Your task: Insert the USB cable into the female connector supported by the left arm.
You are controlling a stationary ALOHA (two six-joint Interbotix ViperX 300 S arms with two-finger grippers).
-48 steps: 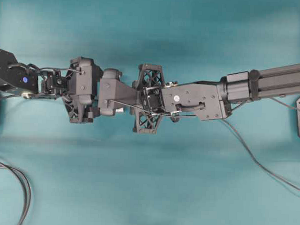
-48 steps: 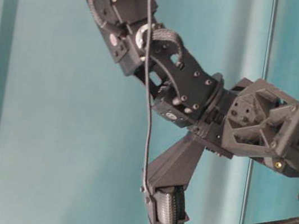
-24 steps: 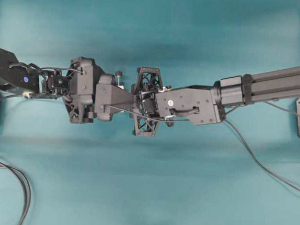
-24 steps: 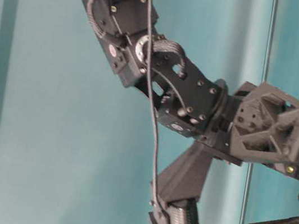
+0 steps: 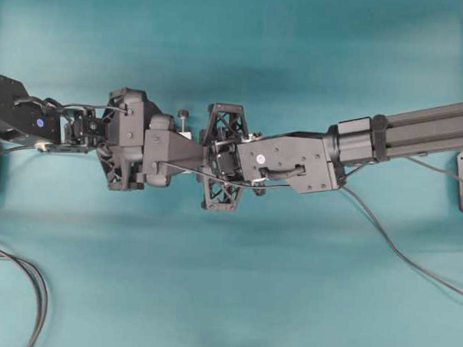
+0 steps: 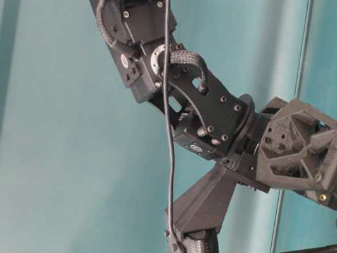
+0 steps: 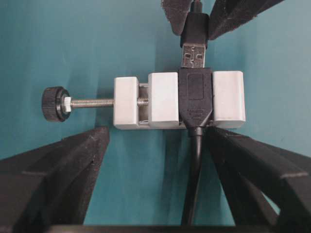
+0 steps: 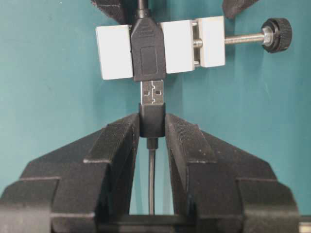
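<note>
The right gripper pinches the dark plug of the USB cable, whose metal tip meets the mouth of the female connector. That white block sits over the teal table, its knobbed pin sticking sideways. The left gripper stands spread wide around the block, one finger touching its end.

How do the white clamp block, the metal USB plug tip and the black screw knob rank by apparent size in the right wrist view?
1. White clamp block, clearly largest.
2. Black screw knob.
3. Metal USB plug tip.
Knob and tip look nearly alike, so their order is unsure.
</note>
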